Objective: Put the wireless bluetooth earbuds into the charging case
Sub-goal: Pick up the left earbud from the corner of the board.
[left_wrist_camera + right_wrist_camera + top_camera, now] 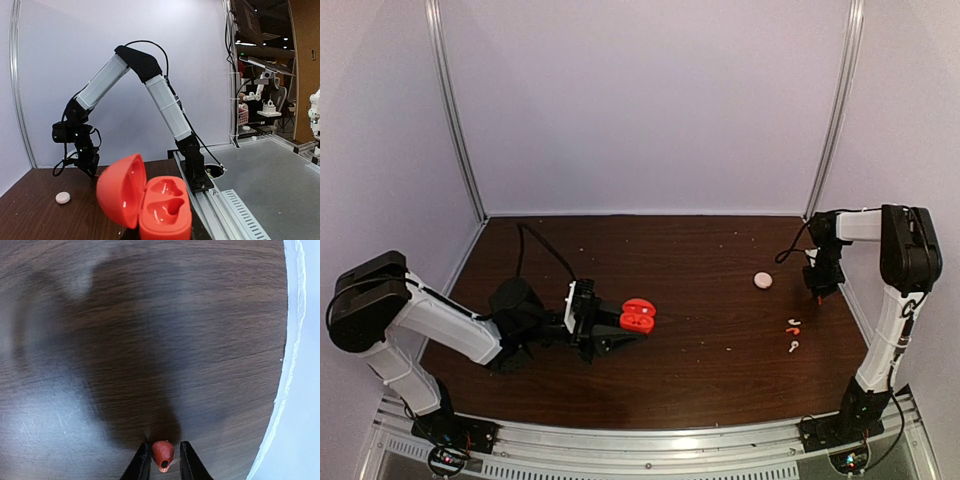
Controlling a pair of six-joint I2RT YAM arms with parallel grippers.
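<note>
Pick step: my right gripper [163, 447] is pinched narrow on a red-orange earbud [163, 458], down at the table [700, 385] top at far right. Left gripper [617, 333] is clamped tight on the open charging case [638, 315], centre-left. Next I'd carry the earbud across and line it up with a well.

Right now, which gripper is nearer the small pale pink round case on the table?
Right. The right gripper sits just right of the pale pink round case; the left gripper, holding the open red charging case, is well off to its left.
</note>
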